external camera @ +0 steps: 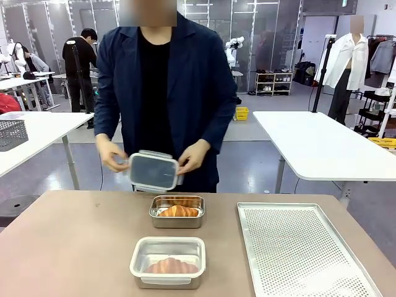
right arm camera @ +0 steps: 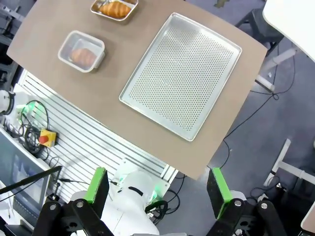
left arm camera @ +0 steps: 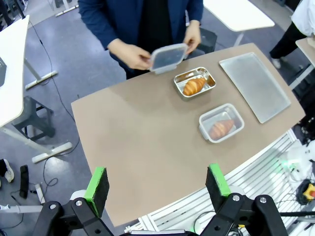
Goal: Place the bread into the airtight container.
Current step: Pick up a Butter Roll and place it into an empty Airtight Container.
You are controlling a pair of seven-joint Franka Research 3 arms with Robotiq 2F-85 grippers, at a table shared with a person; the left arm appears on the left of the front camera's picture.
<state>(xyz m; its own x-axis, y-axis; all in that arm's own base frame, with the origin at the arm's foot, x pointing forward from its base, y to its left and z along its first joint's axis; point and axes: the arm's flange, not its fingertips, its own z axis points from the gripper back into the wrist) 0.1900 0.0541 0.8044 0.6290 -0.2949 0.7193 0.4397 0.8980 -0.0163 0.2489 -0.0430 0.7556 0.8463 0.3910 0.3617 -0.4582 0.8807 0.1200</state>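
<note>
Two metal airtight containers stand on the brown table, each with a golden bread inside. The far container (external camera: 177,211) (left arm camera: 195,82) (right arm camera: 114,8) is uncovered, and its bread (external camera: 179,211) (left arm camera: 193,86) lies in plain sight. The near container (external camera: 167,262) (left arm camera: 221,122) (right arm camera: 81,50) looks covered by a clear lid, its bread (external camera: 169,266) dim beneath. A person at the far side holds a grey lid (external camera: 153,171) (left arm camera: 168,55) in both hands just above the far container. My left gripper (left arm camera: 157,183) hangs open high over the table's near side. My right gripper (right arm camera: 157,186) is open above the floor beside the table.
A perforated metal tray (external camera: 303,253) (left arm camera: 253,86) (right arm camera: 182,73) lies at the table's right. White tables stand behind the person, one with a grey basket (external camera: 11,133). Below the right wrist sit the robot's base and a red stop button (right arm camera: 43,139).
</note>
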